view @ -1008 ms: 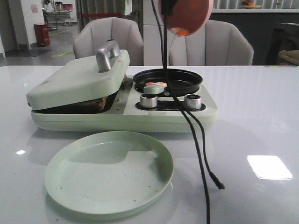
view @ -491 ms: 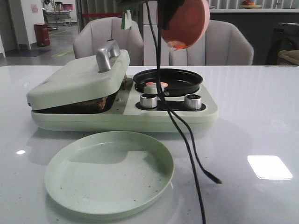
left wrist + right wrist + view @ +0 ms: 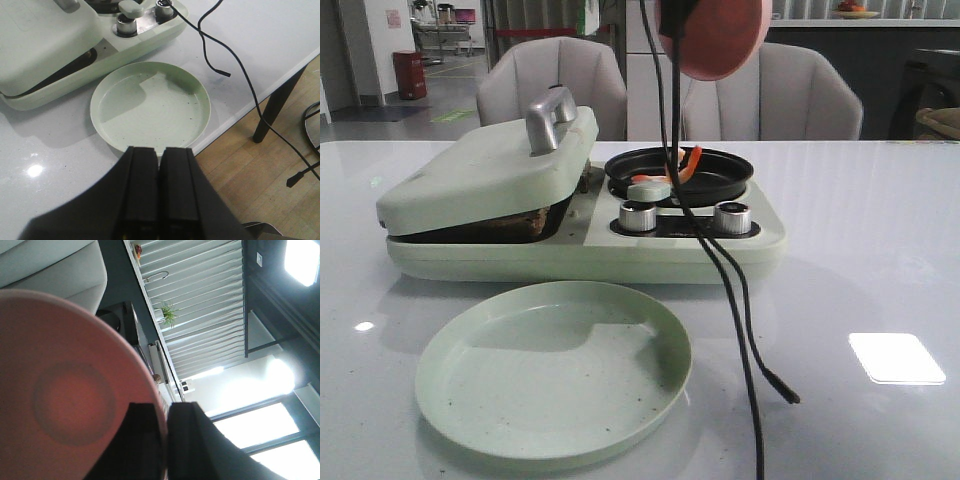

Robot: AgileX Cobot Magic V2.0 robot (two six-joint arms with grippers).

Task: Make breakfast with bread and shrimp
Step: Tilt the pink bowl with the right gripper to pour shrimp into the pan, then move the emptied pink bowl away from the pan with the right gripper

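Observation:
The shrimp (image 3: 687,163), pink-orange and curled, lies in the black pan (image 3: 725,178) on the right side of the green cooker (image 3: 620,255). A brown bread slice (image 3: 515,222) shows under the cooker's half-lowered lid (image 3: 480,165). My right gripper (image 3: 165,410) is shut on the rim of a pink bowl (image 3: 65,390), held tipped high above the pan (image 3: 715,35). My left gripper (image 3: 159,149) is shut and empty, above the table's front edge just short of the green plate (image 3: 150,107).
The empty green plate (image 3: 555,370) sits in front of the cooker. Two black cables (image 3: 740,300) hang down across the knobs (image 3: 638,215) to the table. Grey chairs (image 3: 550,85) stand behind. The table edge and a wooden floor (image 3: 260,165) show in the left wrist view.
The shrimp has dropped from the tipped pink bowl into the black pan. The bowl has shifted slightly and no longer shows the shrimp at its rim.

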